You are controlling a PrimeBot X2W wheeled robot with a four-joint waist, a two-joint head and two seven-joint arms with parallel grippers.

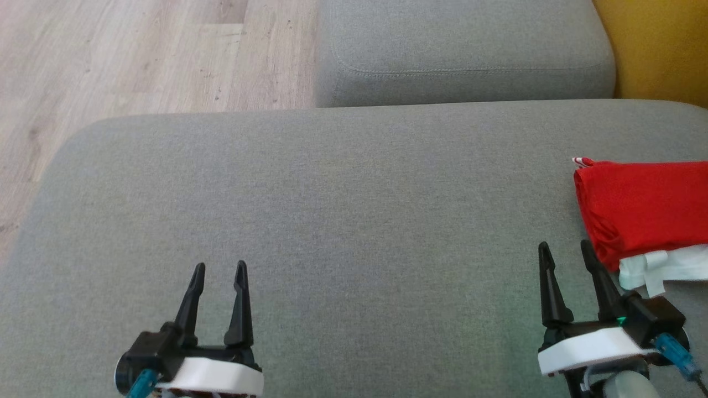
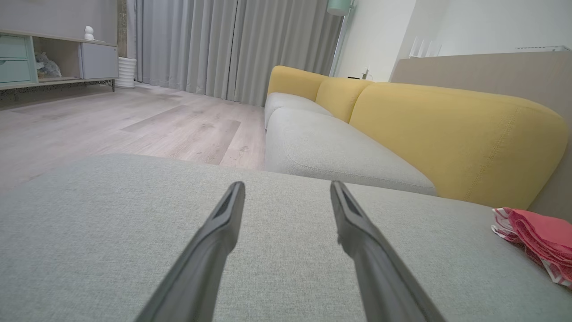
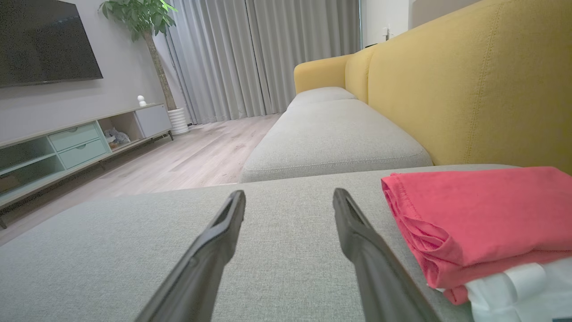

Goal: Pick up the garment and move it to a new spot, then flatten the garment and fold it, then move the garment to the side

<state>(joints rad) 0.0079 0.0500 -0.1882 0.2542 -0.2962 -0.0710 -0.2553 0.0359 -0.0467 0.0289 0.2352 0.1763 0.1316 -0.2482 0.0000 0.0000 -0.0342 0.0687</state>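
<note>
Over on the left of the wide grey fabric sofa cushion (image 1: 354,210), the left two-fingered dark gripper (image 1: 220,265) hovers with jaws spread and nothing in them, well apart from anything. Further right, the right dark gripper (image 1: 565,244) is spread and empty too, one finger just beside the near corner of the folded red fabric garment (image 1: 647,204), which lies at the cushion's right end with a white bit poking out. Looks to me like the fold's done and parked aside, so I'd lift that right claw straight up and back, not swing it right, or it could snag the edge.
</note>
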